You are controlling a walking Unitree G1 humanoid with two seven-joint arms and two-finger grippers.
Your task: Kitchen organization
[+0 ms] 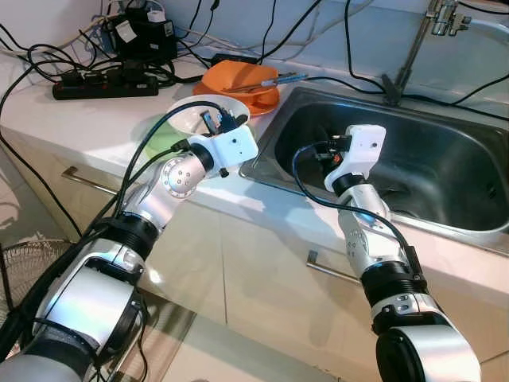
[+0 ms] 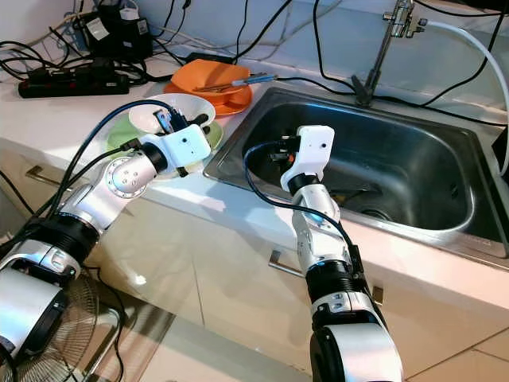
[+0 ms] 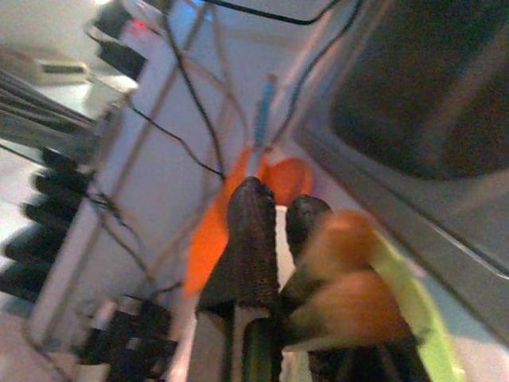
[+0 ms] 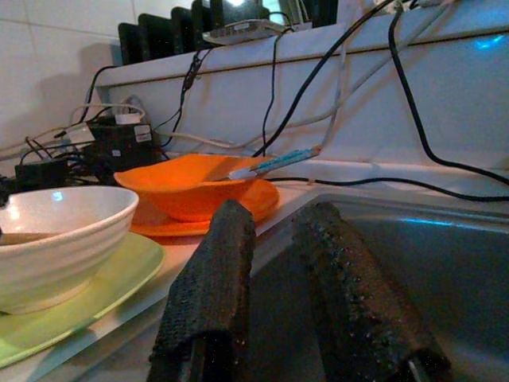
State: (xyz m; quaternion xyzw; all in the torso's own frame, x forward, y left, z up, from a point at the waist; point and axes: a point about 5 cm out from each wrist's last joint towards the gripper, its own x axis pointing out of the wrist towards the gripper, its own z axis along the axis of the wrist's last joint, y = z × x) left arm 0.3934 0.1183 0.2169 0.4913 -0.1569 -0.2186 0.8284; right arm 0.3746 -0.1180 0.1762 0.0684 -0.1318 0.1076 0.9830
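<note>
Left pincer [image 2: 171, 121] slightly open over white ceramic bowl [image 2: 147, 114] on tabletop [image 1: 95, 119]; right pincer [image 4: 290, 278] spread above steel sink [image 1: 445, 171]

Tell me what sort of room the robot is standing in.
Most likely a home kitchen: a steel sink with a tap is set into a white counter, and a white bowl and orange dishes sit beside it.

White bowl [image 2: 163, 111] sits upright on a pale green plate [image 2: 208, 137] on the counter, just beside the sink's left rim. Behind it, an orange bowl [image 4: 191, 187] rests on an orange plate [image 4: 258, 199], a blue-handled utensil [image 4: 274, 161] lying across it.
</note>
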